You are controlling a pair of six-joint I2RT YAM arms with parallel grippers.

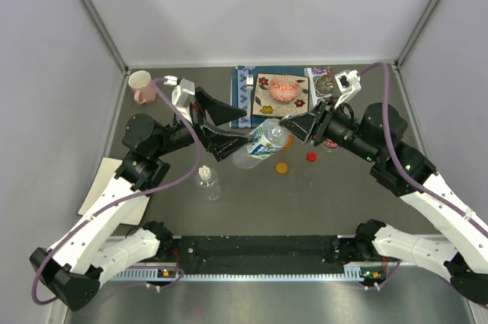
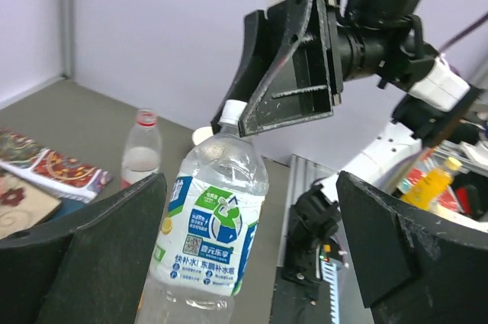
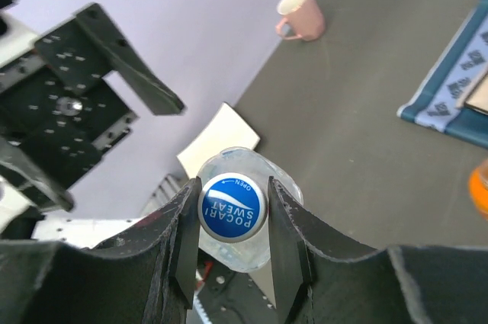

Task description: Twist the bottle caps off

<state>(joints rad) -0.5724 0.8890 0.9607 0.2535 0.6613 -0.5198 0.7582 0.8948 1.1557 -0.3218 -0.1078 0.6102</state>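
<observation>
Closest in, my right gripper [image 3: 232, 217] is pinching the blue cap [image 3: 232, 206], one finger pressed to each side of it, atop the blue-and-white labelled bottle [image 2: 207, 236]. That bottle sits just beyond the fingertips of my left gripper [image 2: 249, 187], which are spread wide, one of them plainly clear of it. Beyond, on the table [image 1: 252, 202], an orange cap [image 1: 282, 167] and a red cap [image 1: 311, 157] lie loose, near each other. Farthest off, by the back corner, stands the pink mug [image 1: 140, 86].

A pink mug [image 1: 140, 85] stands left of a patterned mat [image 1: 244, 86].
</observation>
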